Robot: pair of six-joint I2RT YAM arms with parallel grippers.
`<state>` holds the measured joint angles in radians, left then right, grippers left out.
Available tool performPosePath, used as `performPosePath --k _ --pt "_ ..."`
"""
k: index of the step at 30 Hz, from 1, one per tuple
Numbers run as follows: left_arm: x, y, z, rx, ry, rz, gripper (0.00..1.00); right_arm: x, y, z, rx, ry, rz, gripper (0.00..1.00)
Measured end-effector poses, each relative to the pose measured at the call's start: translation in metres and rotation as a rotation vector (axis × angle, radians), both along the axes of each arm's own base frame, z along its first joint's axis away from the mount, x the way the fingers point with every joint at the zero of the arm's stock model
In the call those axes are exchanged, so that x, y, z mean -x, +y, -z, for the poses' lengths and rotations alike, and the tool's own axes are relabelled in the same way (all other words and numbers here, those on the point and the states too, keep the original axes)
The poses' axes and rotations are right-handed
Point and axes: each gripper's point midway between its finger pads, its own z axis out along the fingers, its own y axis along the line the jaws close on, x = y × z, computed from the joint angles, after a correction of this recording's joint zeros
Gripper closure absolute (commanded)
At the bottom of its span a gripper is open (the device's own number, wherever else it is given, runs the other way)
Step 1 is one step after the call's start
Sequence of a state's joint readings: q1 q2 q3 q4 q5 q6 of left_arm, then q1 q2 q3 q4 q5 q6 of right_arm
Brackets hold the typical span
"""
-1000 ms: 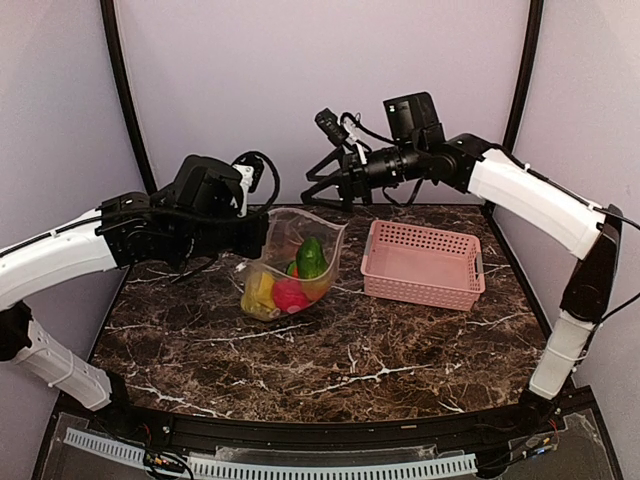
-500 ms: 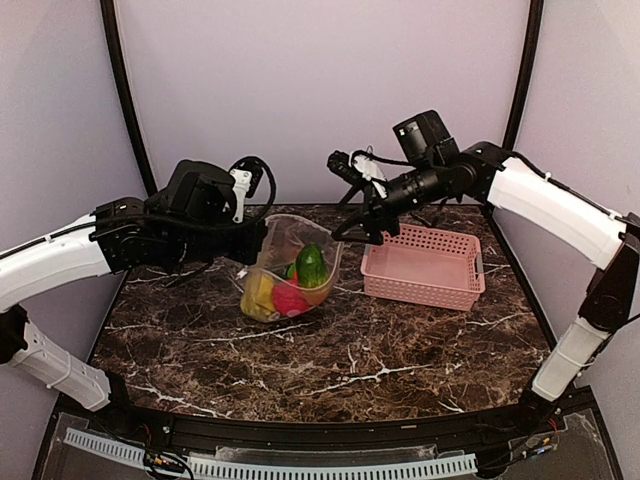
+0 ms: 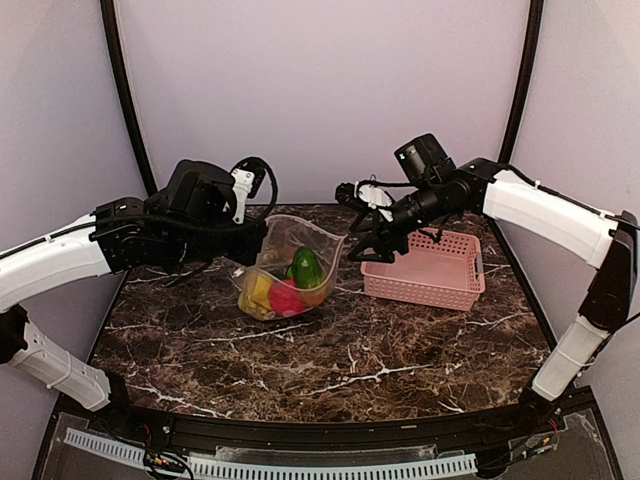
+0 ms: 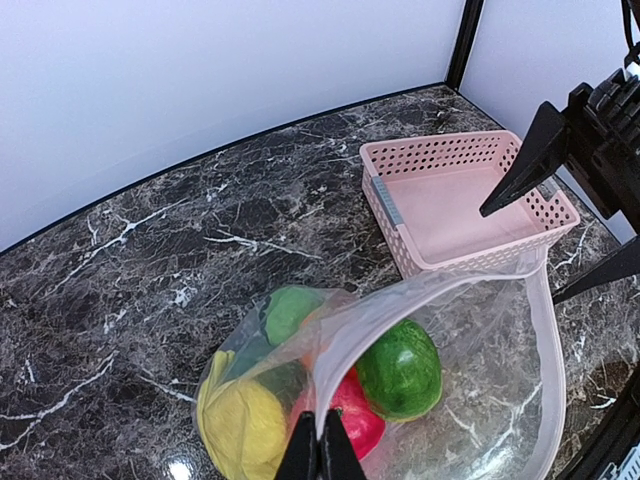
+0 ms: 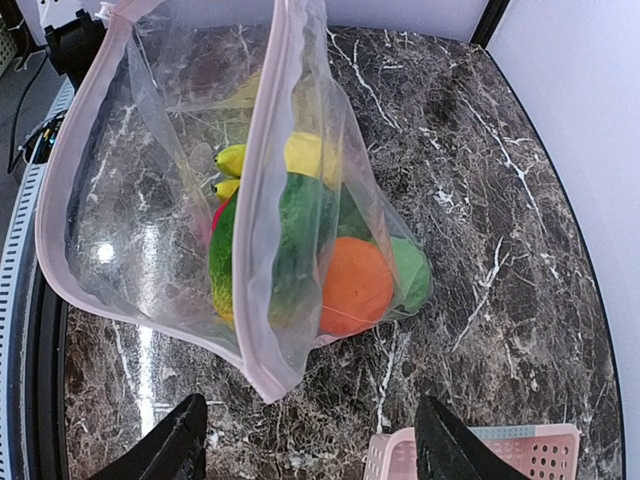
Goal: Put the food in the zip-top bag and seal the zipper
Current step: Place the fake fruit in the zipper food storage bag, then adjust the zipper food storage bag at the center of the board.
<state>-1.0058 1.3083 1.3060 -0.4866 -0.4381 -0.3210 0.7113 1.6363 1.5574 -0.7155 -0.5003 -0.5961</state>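
**Item: zip-top bag** [image 3: 293,265]. I see it left of centre on the worktop [image 3: 350,370], toward the far edge. It stands upright with its long axis near vertical. The mouth faces up and tilts toward the right arm, and the zipper [image 5: 268,200] is unsealed.

**Left gripper** [image 4: 321,447]: pinched closed on the mouth's left rim.

**Right gripper** [image 3: 362,248]: fingers spread and empty, between the bag's right rim and the pink basket [image 3: 420,290].

**Free room:** the worktop's near half.

**Food** [image 3: 288,295]: inside the bag. The right wrist view shows the orange [image 5: 355,285] and the banana [image 5: 230,160].
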Motion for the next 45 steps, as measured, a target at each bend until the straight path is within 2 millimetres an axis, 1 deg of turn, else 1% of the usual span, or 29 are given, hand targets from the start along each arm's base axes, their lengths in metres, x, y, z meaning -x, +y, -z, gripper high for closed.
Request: performPosePath --k 6,9,11,15,17,19,21,25,29,32,34,37,39,40,41,42,43,45 --pt "-0.001 0.001 0.0 -0.016 -0.01 0.005 0.99 -0.003 0.007 -0.003 -0.032 -0.031 -0.027 0.36" --pt "-0.001 0.001 0.0 -0.022 -0.014 0.005 0.99 -0.002 0.012 -0.004 -0.06 -0.031 -0.048 0.42" --pt "-0.001 0.002 0.0 -0.027 -0.018 0.003 0.99 -0.002 0.016 -0.003 -0.078 -0.021 -0.063 0.5" --pt "-0.003 0.004 -0.001 -0.034 -0.023 0.001 0.99 -0.003 0.024 0.008 -0.088 0.02 -0.085 0.81" --pt "-0.006 0.006 -0.001 -0.038 -0.023 -0.002 0.99 -0.002 0.027 0.014 -0.089 0.048 -0.091 0.89" --pt "-0.008 0.008 -0.001 -0.037 -0.022 -0.003 0.99 -0.001 0.027 0.015 -0.093 0.058 -0.094 0.92" --pt "-0.012 0.01 -0.001 -0.036 -0.022 -0.004 0.99 0.0 0.028 0.013 -0.102 0.061 -0.1 1.0" --pt "-0.02 0.015 -0.001 -0.038 -0.023 -0.004 0.99 0.001 0.027 0.009 -0.116 0.071 -0.098 1.0" --pt "-0.028 0.019 -0.007 -0.034 -0.027 0.0 0.99 0.007 0.024 -0.009 -0.147 0.07 -0.097 1.0" --pt "-0.03 0.014 -0.02 -0.008 -0.038 0.027 0.99 0.022 0.017 -0.031 -0.18 0.101 -0.106 1.0" --pt "-0.028 0.007 -0.03 0.018 -0.042 0.06 0.99 0.036 0.013 -0.054 -0.218 0.12 -0.138 1.0" --pt "-0.021 -0.009 -0.042 0.066 -0.025 0.142 0.99 0.054 0.007 -0.085 -0.273 0.124 -0.174 1.0" --pt "-0.019 -0.023 -0.041 0.081 0.001 0.194 0.99 0.057 0.003 -0.094 -0.287 0.116 -0.168 1.0" --pt "-0.02 -0.029 -0.036 0.08 0.016 0.211 0.99 0.056 0.003 -0.094 -0.284 0.111 -0.156 1.0" --pt "-0.02 -0.034 -0.03 0.073 0.036 0.226 0.99 0.053 0.002 -0.09 -0.276 0.111 -0.14 0.97" --pt "-0.021 -0.04 -0.021 0.063 0.061 0.242 0.99 0.049 0.001 -0.082 -0.259 0.12 -0.12 0.92" --pt "-0.021 -0.046 -0.008 0.047 0.095 0.26 0.99 0.045 0.0 -0.074 -0.241 0.135 -0.101 0.84" --pt "-0.02 -0.051 0.01 0.021 0.139 0.275 0.99 0.036 -0.004 -0.054 -0.2 0.163 -0.059 0.69"
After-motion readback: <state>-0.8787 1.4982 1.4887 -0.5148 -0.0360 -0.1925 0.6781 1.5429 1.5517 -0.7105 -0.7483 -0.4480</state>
